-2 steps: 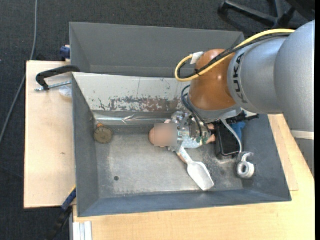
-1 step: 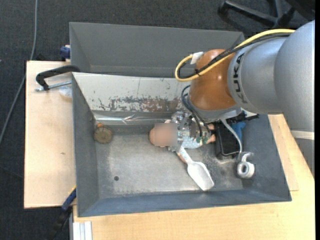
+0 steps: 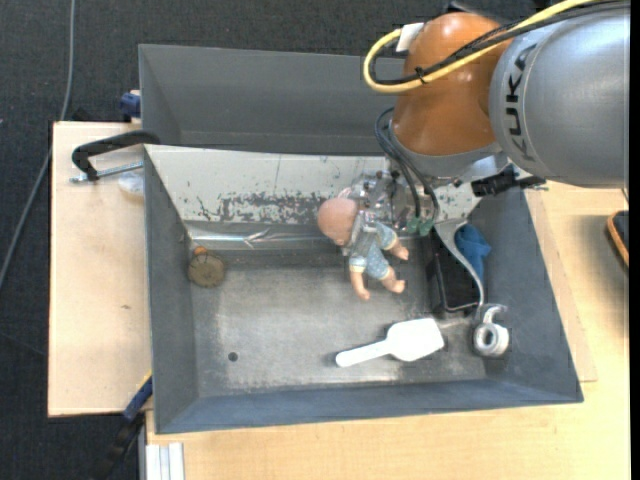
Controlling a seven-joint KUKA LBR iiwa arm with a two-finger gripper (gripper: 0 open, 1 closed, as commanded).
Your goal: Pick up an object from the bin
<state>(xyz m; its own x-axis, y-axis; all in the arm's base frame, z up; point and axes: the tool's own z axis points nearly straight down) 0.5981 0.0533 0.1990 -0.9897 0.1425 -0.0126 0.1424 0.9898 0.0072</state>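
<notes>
Doll in pale blue clothes hangs clamped between the fingers of the gripper, near the back wall of the bin. By the front edge lie a white scoop and a metal ring; farther back, a black thing, a blue thing, a brown disc

We see a big, round arm at two o'clock. It is shiny grey, like a fat pipe, with the black letters "KU" on its side. At its nine o'clock end sits a smooth orange cover, shaped like a ball. A yellow cable loops over the cover at twelve o'clock and has a white tag. Under the cover, at six o'clock, the gripper is small silver metal with thin dark wires.
</notes>
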